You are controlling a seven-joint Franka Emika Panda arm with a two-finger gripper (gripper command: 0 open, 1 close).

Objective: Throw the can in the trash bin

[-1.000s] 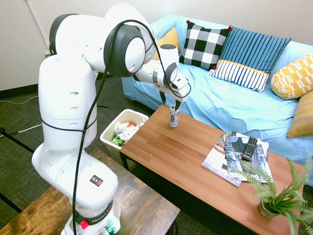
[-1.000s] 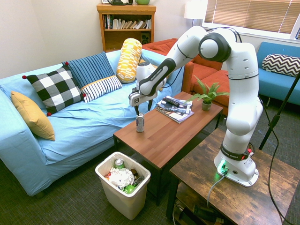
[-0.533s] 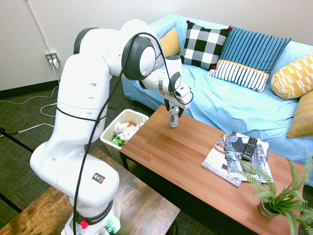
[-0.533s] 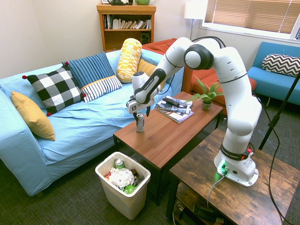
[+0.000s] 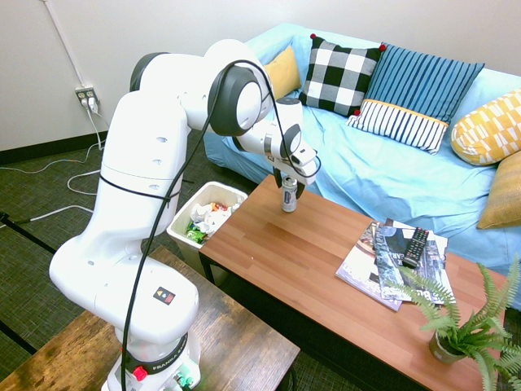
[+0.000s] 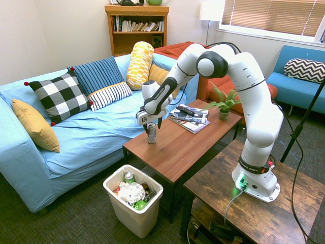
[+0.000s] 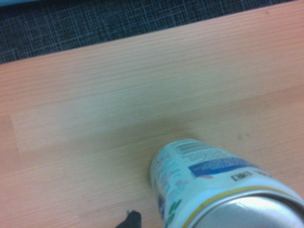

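The can [image 5: 289, 195] stands upright on a long wooden coffee table [image 5: 326, 269], close to the table's end that is nearest the trash bin. It is slim and silver with dark markings; in the wrist view the can [image 7: 223, 190] fills the lower right, showing a shiny top, a white label with blue and green print and a barcode. The gripper [image 5: 289, 181] hangs directly over the can, its two dark fingers reaching down on either side of the can's upper part. They do not press on the can but only bracket it. From the second exterior view the gripper [image 6: 151, 123] sits just above the can [image 6: 151, 133] in the same way.

The bin [image 5: 181, 221] stands on the dark carpet just beside that end of the table, lower than the tabletop. It is cream-white and holds crumpled white paper, green and red scraps and another can.

Further along the table lie magazines [image 5: 383, 257] with a black remote [image 5: 415, 246] on top, and a small potted fern [image 5: 468, 330] stands at the far end. Behind the table runs a light blue sofa [image 5: 383, 171] with checked, striped and yellow cushions.
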